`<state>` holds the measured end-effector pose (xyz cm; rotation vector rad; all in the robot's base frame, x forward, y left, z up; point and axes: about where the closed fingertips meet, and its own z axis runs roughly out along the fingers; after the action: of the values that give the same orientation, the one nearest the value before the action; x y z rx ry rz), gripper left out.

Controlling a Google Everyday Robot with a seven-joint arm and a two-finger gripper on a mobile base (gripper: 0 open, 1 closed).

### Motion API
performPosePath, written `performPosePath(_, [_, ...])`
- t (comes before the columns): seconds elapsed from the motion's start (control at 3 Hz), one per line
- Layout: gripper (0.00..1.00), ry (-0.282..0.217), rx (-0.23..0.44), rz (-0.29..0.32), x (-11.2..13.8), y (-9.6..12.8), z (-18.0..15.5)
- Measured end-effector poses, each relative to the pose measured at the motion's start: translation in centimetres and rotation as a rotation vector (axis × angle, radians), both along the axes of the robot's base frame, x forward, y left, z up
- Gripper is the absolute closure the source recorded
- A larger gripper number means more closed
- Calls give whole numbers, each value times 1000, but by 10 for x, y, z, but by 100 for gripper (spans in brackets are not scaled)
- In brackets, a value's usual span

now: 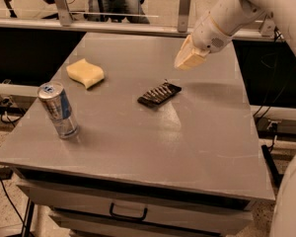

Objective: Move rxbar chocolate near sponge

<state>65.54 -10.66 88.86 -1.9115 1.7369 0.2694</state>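
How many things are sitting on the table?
3. The sponge lies at the back left, the drink can stands at the front left, the rxbar chocolate lies in the middle. The gripper hangs above the table, behind the bar.

Reaches in from the upper right with a white arm (pixel 259 1), sloped down and to the left. Ends in a rounded white wrist (pixel 213 32) and, just below it, the cream tool (pixel 189 59) — tipped downward and leftward. Hangs in the air over the far right part of the bench (pixel 202 137), raised clear of its surface. Shows a curved white body shell (pixel 292 201) at the lower right edge.
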Motion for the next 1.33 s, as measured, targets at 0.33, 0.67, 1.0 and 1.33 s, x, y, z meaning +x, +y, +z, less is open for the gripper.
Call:
performPosePath(0.33, [56,9,-49,60,-2,5,-8])
performPosePath(0.67, [25,30,-107,158,-2,17,-23])
performPosePath(1.0, [0,22,-169,226,0,22,-36])
performPosePath(1.33, [0,25,-205,281,2,28,-41])
